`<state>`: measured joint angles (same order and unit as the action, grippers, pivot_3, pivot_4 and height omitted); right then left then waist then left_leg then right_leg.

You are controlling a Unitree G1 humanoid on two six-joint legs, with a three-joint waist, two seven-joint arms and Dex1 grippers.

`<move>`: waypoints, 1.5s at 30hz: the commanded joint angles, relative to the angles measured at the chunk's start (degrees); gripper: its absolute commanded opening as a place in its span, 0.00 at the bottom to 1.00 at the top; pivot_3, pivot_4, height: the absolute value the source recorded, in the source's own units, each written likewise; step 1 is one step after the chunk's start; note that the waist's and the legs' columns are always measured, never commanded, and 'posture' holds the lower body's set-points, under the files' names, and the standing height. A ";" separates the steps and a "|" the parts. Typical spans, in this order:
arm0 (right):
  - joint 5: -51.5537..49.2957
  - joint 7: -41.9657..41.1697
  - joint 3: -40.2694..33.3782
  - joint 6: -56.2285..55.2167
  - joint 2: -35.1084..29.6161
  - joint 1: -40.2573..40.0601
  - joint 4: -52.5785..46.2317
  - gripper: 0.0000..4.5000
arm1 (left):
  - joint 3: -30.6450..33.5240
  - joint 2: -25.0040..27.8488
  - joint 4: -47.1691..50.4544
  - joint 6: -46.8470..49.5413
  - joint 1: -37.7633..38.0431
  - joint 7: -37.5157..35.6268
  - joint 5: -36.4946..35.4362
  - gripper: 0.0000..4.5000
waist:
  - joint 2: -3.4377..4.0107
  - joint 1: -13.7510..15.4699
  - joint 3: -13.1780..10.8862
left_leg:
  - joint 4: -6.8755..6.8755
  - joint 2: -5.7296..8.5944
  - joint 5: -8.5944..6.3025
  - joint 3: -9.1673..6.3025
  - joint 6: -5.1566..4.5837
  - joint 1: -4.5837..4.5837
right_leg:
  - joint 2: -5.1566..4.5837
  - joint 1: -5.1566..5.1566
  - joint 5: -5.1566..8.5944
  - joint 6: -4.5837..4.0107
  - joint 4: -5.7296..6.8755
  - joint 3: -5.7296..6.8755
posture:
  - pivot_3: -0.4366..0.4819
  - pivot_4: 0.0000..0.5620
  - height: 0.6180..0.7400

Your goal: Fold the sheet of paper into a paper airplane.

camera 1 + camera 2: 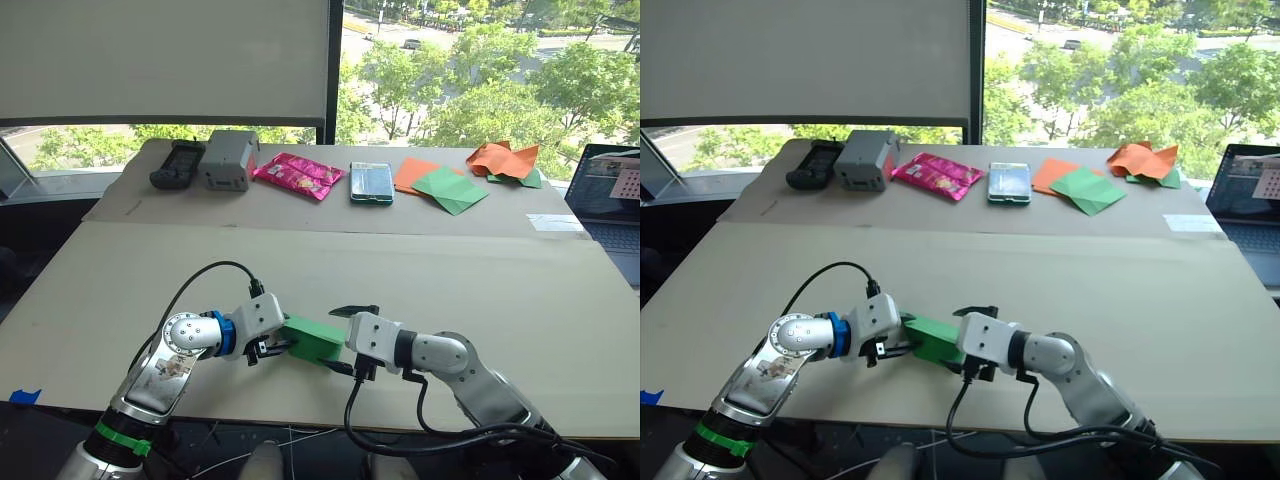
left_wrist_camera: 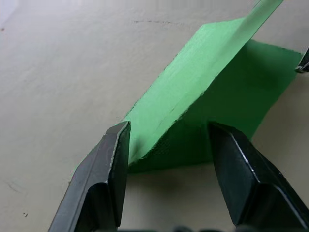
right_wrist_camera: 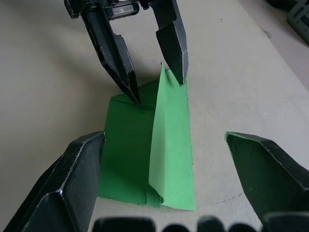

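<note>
The sheet of paper [image 1: 312, 340] is bright green and folded into a small layered rectangle. It lies on the cardboard tabletop [image 1: 480, 300] near the front edge, with one flap [image 3: 170, 130] standing up along its length. My left gripper [image 1: 268, 347] is open at the paper's left end, its fingertips [image 3: 135, 99] straddling the raised flap. From the right, my right gripper [image 1: 348, 340] is open wide with the paper's other end between its fingers [image 3: 82, 164], not touching it. The left wrist view shows the paper's edge [image 2: 203, 106] between the open black fingers [image 2: 116, 150].
Along the back strip lie a black device [image 1: 177, 163], a grey box [image 1: 228, 158], a pink packet [image 1: 298, 175], a teal packet [image 1: 371, 183], flat orange [image 1: 412, 170] and darker green [image 1: 452, 190] squares and crumpled orange paper [image 1: 503, 158]. A laptop [image 1: 612, 200] stands at the right.
</note>
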<state>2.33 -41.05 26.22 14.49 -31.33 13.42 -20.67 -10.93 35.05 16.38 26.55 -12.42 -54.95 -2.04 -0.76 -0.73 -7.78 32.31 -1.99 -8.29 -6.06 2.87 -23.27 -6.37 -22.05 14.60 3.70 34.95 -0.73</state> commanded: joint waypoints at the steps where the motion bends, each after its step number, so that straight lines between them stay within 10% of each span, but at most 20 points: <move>1: 0.91 0.14 -1.08 -1.55 0.74 0.74 -1.26 0.98 | 5.79 2.81 4.38 3.50 0.41 -2.44 -6.43 0.55 | -0.01 -0.05 -0.01 | 0.00 -0.01 0.00 0.00 0.00 0.00 | 0.01 -0.01 0.00 0.00 0.00 0.00 | 0.48 0.27 0.84; 8: 0.96 1.42 -2.42 0.97 3.10 0.53 -2.09 0.98 | 15.17 10.17 -0.93 6.64 3.32 -10.84 -18.39 0.55 | 0.02 -0.29 -0.02 | -0.04 -0.05 -0.01 0.00 0.01 0.10 | 0.02 -0.07 0.02 -0.03 0.03 -0.03 | 0.48 0.27 0.84; 13: 1.06 1.05 -2.30 1.95 3.99 -0.14 -1.68 0.64 | 16.09 9.05 -8.15 7.25 -1.28 -10.50 -21.35 0.56 | -0.05 0.42 -0.02 | -0.01 -0.02 -0.02 0.00 0.03 -0.03 | 0.00 -0.07 0.02 -0.04 -0.05 -0.01 | 0.48 0.27 0.84; 21: 2.34 0.93 -1.61 1.54 4.27 -0.51 -1.01 0.03 | 11.01 5.93 -17.78 4.43 -8.74 -13.08 -21.08 0.01 | -0.11 -0.02 0.02 | -0.02 -0.05 0.22 0.00 -0.35 0.03 | 0.09 -0.06 0.01 -0.03 0.08 -0.02 | 0.48 0.27 0.84; 45: 2.21 -0.50 -0.89 6.70 5.79 0.34 -0.99 0.01 | -4.38 0.42 -34.88 -17.34 -15.37 -17.71 -4.44 0.00 | -0.12 0.00 0.06 | 0.05 -0.06 0.24 0.00 -0.39 0.05 | 0.15 0.04 0.00 -0.03 0.08 -0.09 | 0.48 0.27 0.84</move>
<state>5.48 -41.54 26.03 20.76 -26.32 12.50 -20.35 -14.02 35.52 -18.99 10.31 -28.39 -72.96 -8.13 -0.88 -0.73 -7.71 32.36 -2.05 -8.05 -6.05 2.48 -23.21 -6.22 -22.00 14.60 3.66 35.05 -0.82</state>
